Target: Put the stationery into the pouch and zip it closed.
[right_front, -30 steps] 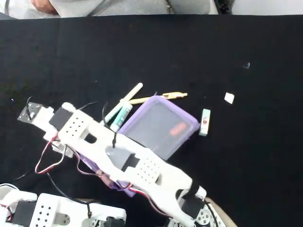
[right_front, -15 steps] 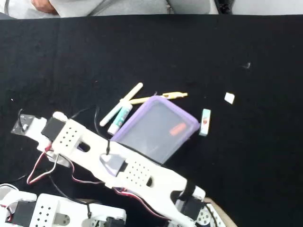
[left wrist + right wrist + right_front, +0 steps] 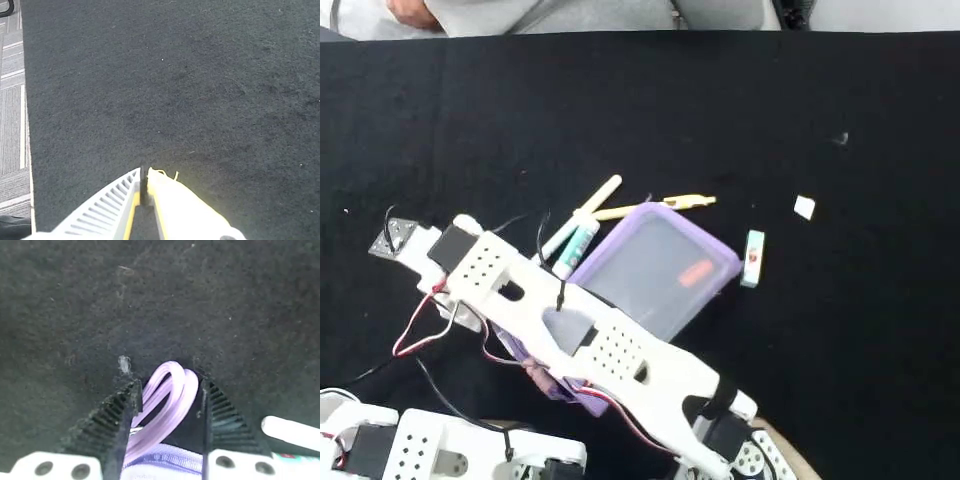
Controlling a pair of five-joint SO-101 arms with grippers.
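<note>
Purple pouch loop (image 3: 167,390) sits btwn right fingers (image 3: 117,415), spread apart w/o clamping; left fingers (image 3: 167,197) clenched together.

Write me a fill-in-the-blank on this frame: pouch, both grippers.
1. The pouch on the black table is ____ in colour.
2. In the right wrist view, the pouch's loop lies ____ the fingers of the right gripper.
3. The left gripper hangs over bare table, holding nothing, and it is ____.

Missing words: purple; between; shut
</note>
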